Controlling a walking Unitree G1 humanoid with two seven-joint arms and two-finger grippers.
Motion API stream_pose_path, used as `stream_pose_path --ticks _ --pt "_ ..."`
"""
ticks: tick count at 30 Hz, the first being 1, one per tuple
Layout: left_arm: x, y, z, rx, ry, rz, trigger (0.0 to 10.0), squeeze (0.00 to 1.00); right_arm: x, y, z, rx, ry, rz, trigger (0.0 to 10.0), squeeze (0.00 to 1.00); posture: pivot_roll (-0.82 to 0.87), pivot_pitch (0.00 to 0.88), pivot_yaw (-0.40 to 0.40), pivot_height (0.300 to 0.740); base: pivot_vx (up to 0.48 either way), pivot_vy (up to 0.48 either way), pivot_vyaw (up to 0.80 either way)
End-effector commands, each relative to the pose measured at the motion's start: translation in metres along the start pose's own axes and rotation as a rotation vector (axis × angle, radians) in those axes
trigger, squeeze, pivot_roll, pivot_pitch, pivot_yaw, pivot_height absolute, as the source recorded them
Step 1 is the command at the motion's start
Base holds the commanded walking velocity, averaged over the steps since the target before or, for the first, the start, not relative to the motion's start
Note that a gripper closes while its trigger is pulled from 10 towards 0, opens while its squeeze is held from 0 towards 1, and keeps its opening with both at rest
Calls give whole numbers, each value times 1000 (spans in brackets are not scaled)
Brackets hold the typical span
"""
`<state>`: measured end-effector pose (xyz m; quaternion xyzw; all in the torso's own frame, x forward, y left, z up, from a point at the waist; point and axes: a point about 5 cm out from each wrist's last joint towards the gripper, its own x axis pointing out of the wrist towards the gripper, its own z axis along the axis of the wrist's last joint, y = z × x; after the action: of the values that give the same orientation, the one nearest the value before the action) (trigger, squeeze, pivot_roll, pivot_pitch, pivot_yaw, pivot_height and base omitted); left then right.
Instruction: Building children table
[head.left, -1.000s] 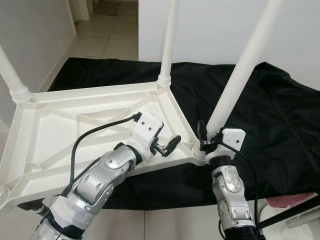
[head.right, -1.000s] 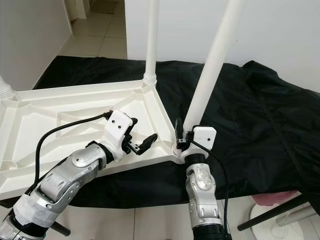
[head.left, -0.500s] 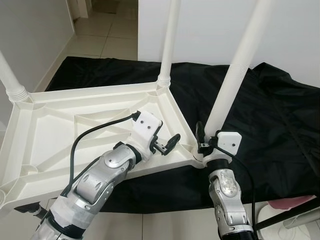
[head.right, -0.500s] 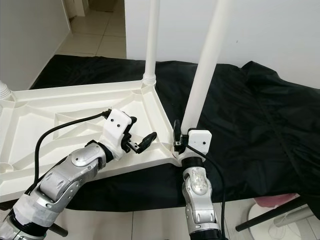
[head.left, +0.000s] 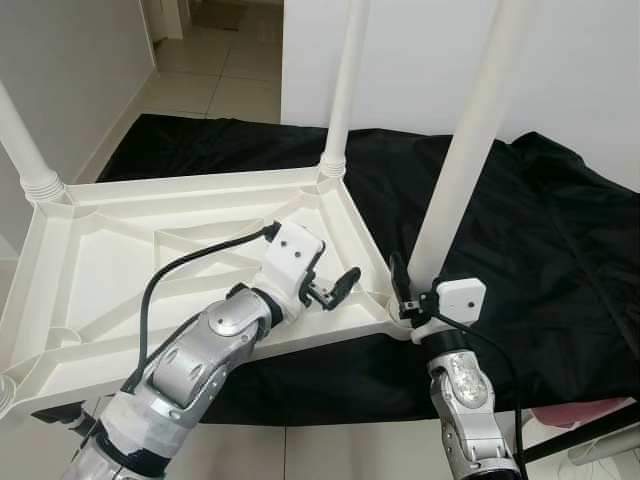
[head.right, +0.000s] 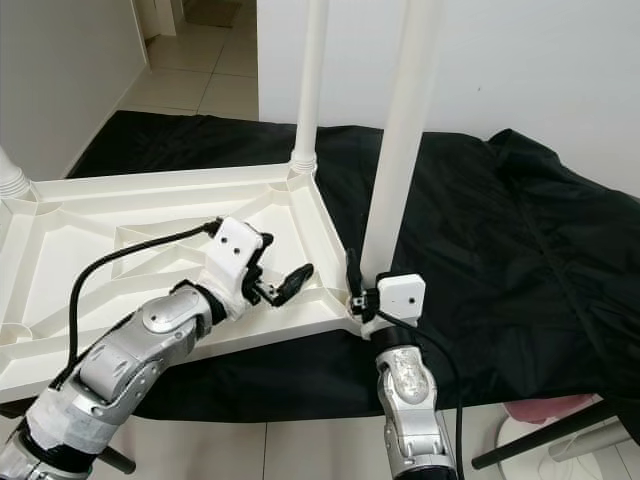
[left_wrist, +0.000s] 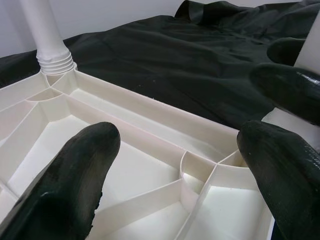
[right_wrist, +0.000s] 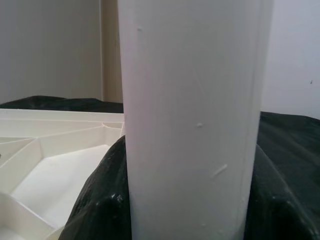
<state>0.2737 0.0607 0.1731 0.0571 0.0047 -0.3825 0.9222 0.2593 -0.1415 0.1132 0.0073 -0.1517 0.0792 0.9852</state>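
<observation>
At the near right corner of the upturned white table (head.left: 90, 270), lying on a black cloth (head.left: 560, 240), the right hand (head.right: 368, 292) grips the leg (head.left: 455, 190) low, so I'd keep it upright while twisting, the left hand (head.left: 335, 290) hovering open beside it.

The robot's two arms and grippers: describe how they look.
Both arms are jointed silver metal. The left arm has white tape wrapped around its lower part and a black cable looping to a white wrist camera block. The left gripper has two long black fingers. The right arm carries a similar white block and black cable behind the right gripper.
</observation>
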Motion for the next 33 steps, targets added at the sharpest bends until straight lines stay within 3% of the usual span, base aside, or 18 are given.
stream_pose_path --ticks 1,2,12,23,33 --pt "0 -6 2 9 3 -121 10000 0 -23 -3 -35 91 192 -18 10000 0 -8 16 -50 740 0 0 0" --pt "0 -6 2 10 4 -121 10000 0 -24 -3 -35 129 189 -20 10000 0 -8 16 -50 740 0 0 0" --pt "0 -5 3 10 5 -130 10000 0 -22 -19 -38 146 201 -83 10000 0 -16 23 -40 740 0 0 0" --pt "0 -5 3 9 5 -124 10000 0 -20 -11 -35 88 171 -24 10000 0 -16 26 -42 740 0 0 0" --pt "0 -5 3 6 3 -122 10000 0 -20 -6 -35 99 170 -13 10000 0 -15 28 -45 740 0 0 0"
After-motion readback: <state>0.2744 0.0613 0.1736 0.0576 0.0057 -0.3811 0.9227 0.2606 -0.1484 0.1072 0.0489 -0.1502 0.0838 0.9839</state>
